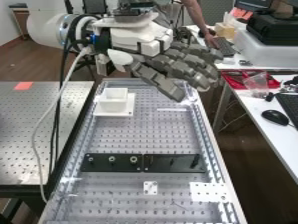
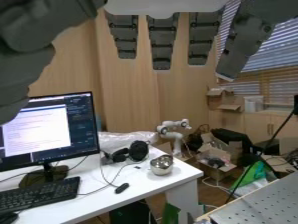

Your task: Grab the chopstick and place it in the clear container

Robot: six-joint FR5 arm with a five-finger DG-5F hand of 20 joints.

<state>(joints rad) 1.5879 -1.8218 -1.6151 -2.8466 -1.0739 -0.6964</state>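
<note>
Lying near the container (image 1: 113,106), the chopstick (image 1: 172,109) is shown; higher than the container, the hand (image 1: 174,66) is held, its straight fingers spread.

Your bench tally: one container (image 1: 114,106), one chopstick (image 1: 174,109), two black bars (image 1: 110,167).
In the high view you also have two white perforated plates (image 1: 208,192), one orange note (image 1: 23,86), one red tray (image 1: 233,80), one mouse (image 1: 275,117) and two keyboards (image 1: 289,106); in the wrist view you get one monitor (image 2: 83,125), one keyboard (image 2: 40,194), one shiny bowl (image 2: 161,166), one pair of headphones (image 2: 138,150) and one small white robot arm (image 2: 174,135) (a single one, behind the desk (image 2: 149,186)).
</note>
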